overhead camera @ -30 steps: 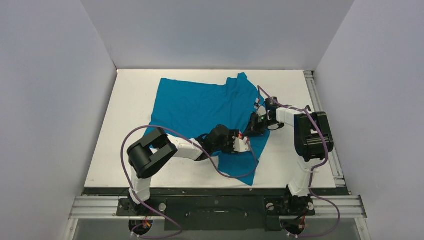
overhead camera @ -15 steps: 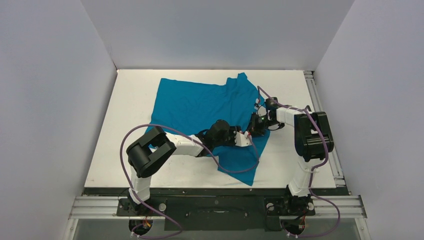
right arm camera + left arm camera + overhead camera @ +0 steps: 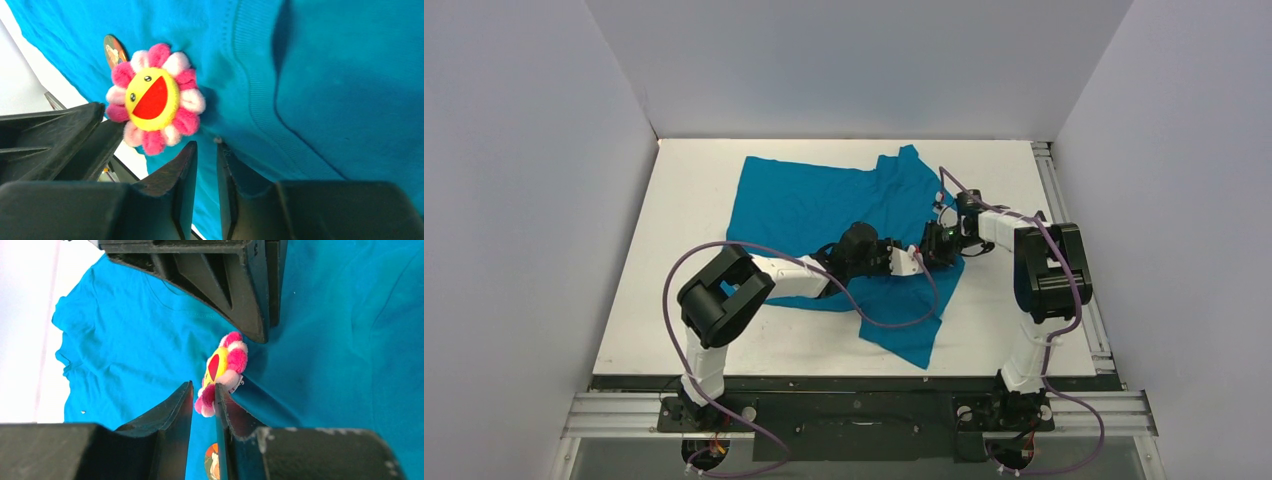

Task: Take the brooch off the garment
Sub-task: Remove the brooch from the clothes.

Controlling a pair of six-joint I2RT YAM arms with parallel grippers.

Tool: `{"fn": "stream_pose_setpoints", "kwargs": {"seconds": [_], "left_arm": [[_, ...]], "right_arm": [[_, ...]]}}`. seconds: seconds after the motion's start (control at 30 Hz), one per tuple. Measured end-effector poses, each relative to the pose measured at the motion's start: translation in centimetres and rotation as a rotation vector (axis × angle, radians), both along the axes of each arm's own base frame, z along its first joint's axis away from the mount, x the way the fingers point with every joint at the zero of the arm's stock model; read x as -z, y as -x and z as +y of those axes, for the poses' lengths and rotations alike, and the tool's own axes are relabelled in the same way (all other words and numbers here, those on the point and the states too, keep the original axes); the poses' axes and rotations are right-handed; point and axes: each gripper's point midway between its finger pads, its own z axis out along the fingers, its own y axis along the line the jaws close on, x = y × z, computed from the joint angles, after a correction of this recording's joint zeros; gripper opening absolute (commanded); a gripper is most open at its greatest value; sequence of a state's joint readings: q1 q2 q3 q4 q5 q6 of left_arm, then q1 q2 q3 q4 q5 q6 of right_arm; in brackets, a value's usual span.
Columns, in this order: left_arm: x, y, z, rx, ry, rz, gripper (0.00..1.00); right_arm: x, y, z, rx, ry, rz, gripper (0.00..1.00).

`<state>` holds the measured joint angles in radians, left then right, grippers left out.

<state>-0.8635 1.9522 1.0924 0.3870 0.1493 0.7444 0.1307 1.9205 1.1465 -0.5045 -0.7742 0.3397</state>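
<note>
The teal garment (image 3: 814, 205) lies spread on the white table. The pink-petalled brooch (image 3: 152, 97) with a yellow face sits on its fabric, and shows edge-on in the left wrist view (image 3: 225, 365). My left gripper (image 3: 204, 390) is closed to a narrow gap with the brooch's lower petals pinched between its tips. My right gripper (image 3: 206, 145) is slightly open over a fold of the garment (image 3: 325, 75) just beside the brooch. In the top view the two grippers meet tip to tip, the left (image 3: 916, 262) and the right (image 3: 932, 243), and they hide the brooch.
A small round badge (image 3: 114, 50) with an orange and green picture is on the shirt close to the brooch; it also shows in the left wrist view (image 3: 212, 462). The purple cable (image 3: 894, 320) of the left arm loops over the shirt's lower flap. White walls enclose the table.
My left gripper has moved up and forward, up to the right gripper and the brooch. The shirt's lower left edge has shifted. The right gripper has barely moved.
</note>
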Motion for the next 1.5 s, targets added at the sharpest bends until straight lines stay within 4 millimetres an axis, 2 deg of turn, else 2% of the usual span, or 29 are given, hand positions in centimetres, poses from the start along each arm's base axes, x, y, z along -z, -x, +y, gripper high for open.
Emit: {"fn": "stream_pose_setpoints", "kwargs": {"seconds": [0.33, 0.63, 0.8, 0.97, 1.1, 1.3, 1.37, 1.43, 1.5], "left_arm": [[0.9, -0.4, 0.2, -0.006, -0.016, 0.038, 0.22], [0.8, -0.9, 0.9, -0.002, 0.011, 0.072, 0.42], [1.3, -0.2, 1.6, 0.039, -0.01, 0.066, 0.47], [1.4, 0.1, 1.5, 0.075, -0.034, 0.04, 0.48], [1.5, 0.0, 1.4, 0.087, -0.048, 0.017, 0.42], [2.6, -0.6, 1.4, 0.078, -0.08, 0.01, 0.27], [2.7, -0.6, 1.4, 0.079, -0.086, 0.017, 0.21], [2.6, -0.7, 1.2, 0.082, -0.084, 0.019, 0.06], [2.4, -0.6, 1.1, 0.086, -0.081, 0.031, 0.0]], "right_arm": [[-1.3, -0.8, 2.0, -0.059, -0.006, -0.054, 0.23], [-1.8, -1.9, 2.3, -0.031, -0.018, -0.067, 0.22], [-1.7, -2.6, 2.5, -0.018, -0.024, -0.073, 0.21], [-1.8, -2.7, 2.5, -0.014, -0.026, -0.074, 0.21], [-1.7, -2.8, 2.5, -0.009, -0.027, -0.072, 0.21], [-1.8, -2.9, 2.2, -0.002, -0.031, -0.071, 0.22], [-1.8, -3.0, 2.1, 0.002, -0.037, -0.07, 0.24], [-1.9, -3.2, 1.8, 0.01, -0.043, -0.07, 0.27], [-2.0, -3.6, 1.0, 0.024, -0.045, -0.076, 0.32]]}}
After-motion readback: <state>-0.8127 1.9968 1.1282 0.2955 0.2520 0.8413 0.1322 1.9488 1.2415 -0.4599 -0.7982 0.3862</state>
